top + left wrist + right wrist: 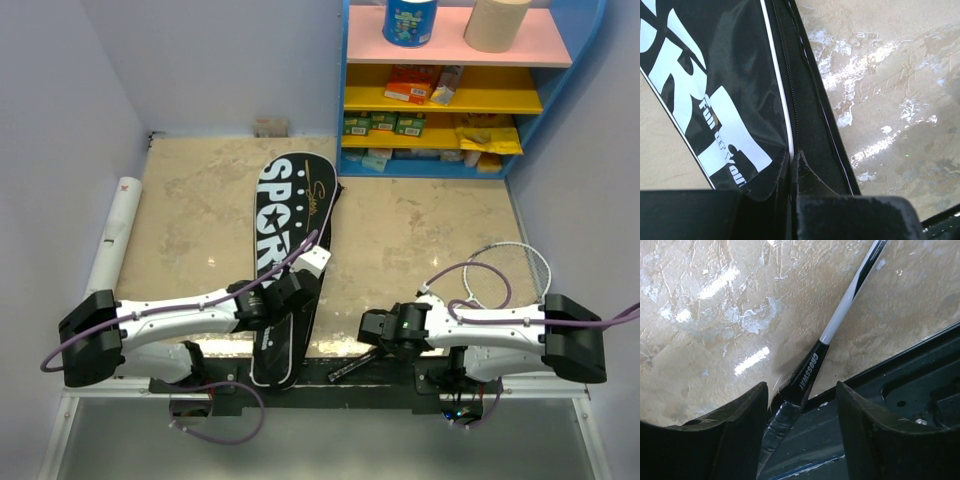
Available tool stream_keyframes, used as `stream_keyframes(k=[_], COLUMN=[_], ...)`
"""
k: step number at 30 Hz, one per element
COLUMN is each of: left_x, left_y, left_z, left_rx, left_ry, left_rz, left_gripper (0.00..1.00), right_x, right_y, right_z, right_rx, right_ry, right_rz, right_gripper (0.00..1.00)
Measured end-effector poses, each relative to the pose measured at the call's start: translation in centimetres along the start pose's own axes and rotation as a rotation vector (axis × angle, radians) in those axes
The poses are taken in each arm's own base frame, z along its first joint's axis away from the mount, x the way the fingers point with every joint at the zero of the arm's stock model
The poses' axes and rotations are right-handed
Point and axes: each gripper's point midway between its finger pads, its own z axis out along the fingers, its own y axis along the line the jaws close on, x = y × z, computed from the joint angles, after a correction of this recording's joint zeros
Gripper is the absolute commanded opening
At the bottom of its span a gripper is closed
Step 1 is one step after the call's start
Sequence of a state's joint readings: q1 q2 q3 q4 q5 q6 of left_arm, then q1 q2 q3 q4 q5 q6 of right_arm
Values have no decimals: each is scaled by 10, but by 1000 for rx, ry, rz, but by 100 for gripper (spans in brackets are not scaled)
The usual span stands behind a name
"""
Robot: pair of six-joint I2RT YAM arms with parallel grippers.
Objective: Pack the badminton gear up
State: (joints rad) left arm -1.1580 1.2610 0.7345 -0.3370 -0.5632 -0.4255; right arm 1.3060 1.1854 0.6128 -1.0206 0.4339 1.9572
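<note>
- We see the left jaws clamped on the zipper edge of the black bag (740,75), which lies on the desk (890,100).
- The right jaws stand apart around the handle of the racket (832,330), at the near desk edge.

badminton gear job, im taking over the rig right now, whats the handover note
Left gripper: shut on the zip edge of the black bag, which lies mid-way across the table.
Right gripper: open, fingers either side of a racket where shaft meets handle.
White tube: along the table's left edge.
Done: nothing visibly packed; second racket and shuttlecocks not in view.
Left: racket into bag, tube too, zip shut.
</note>
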Motion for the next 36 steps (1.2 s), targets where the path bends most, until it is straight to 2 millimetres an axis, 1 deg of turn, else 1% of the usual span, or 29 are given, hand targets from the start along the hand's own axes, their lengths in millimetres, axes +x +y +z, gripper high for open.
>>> stream_keyframes(k=[3, 6, 9, 10, 12, 13, 15, 18, 23, 26, 29, 31, 34, 35, 36], left_x=[-3, 0, 2, 2, 2, 2, 2, 2, 3, 3, 3, 4, 4, 4, 5], left_y=[-3, -5, -5, -5, -5, -5, -5, -5, -4, -4, -3, -2, -1, -1, -1], left_z=[-2, -1, -1, -1, -2, -2, -2, -2, -2, -2, -2, -2, -3, -3, -3], left_rx=[20, 33, 38, 39, 40, 40, 41, 40, 34, 29, 22, 20, 17, 16, 14], left_ry=[-13, -12, -11, -10, -11, -11, -11, -12, -12, -14, -13, -11, -10, -9, -8], left_rz=[-12, -14, -14, -14, -14, -14, -14, -13, -9, -7, -5, -3, -2, -1, 0], left_gripper=[0, 0, 0, 0, 0, 0, 0, 0, 0, 0, 0, 0, 0, 0, 0], right_x=[4, 7, 7, 7, 6, 3, -1, 1, 4, 11, 29, 46, 71, 80, 88], right_y=[2, 5, 8, 10, 15, 21, 40, 55, 87, 102, 104, 101, 90, 86, 82], right_z=[4, 9, 14, 14, 16, 17, 19, 15, -10, -25, -32, -30, -23, -22, -20], right_rx=[2, 12, 28, 30, 28, 17, -34, -57, -116, -165, -181, -173, -148, -146, -148], right_ry=[5, -1, -12, -13, -22, -33, -59, -61, -37, -16, -1, 8, 26, 36, 42], right_rz=[3, -1, 1, 2, 28, 64, 101, 104, 98, 64, -8, -70, -152, -176, -195], right_gripper=[54, 53, 32, 17, 3, 0, 0, 0, 0, 0, 0, 0, 0, 2, 11])
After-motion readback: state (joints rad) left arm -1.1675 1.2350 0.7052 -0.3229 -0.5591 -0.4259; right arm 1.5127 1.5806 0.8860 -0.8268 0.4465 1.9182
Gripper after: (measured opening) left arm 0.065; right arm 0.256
